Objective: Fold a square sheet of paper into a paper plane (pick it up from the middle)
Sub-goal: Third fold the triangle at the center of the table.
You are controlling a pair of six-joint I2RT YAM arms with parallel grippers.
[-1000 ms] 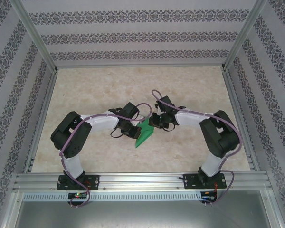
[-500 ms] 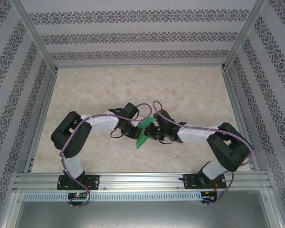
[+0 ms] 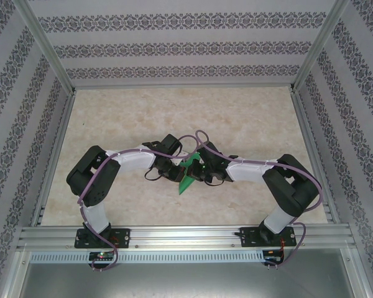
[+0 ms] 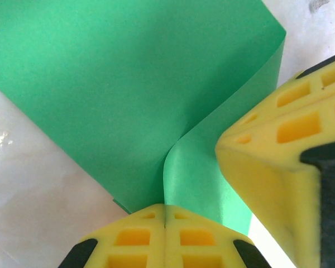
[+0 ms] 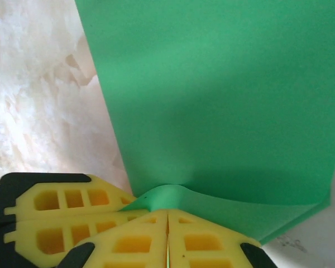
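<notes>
The green paper [image 3: 186, 180] is about mid-table, a bit toward the near edge, right between the two arms. From above it looks like a narrow folded wedge lying on a diagonal, with the broad end toward the far right and the pointy tip aimed near left.

Both pincers are on it. The left gripper [image 3: 176, 173] comes in from the left and the right gripper [image 3: 198, 173] from the right, and they nearly meet across the paper. The left one is squeezed fully together with paper pinched between its yellow pads, no gap at all; the right one is open just a crack.

The wrist cams give detail that's too small to make out from overhead. On the left one a crease curls up out of the closed pads with a flap standing beside it, and the other arm's yellow finger [image 4: 268, 139] sits just to the right. On the right one there's a little bump of paper at the pads, plus a doubled edge at the lower right. Marbled table [image 3: 248, 118] under it all.
</notes>
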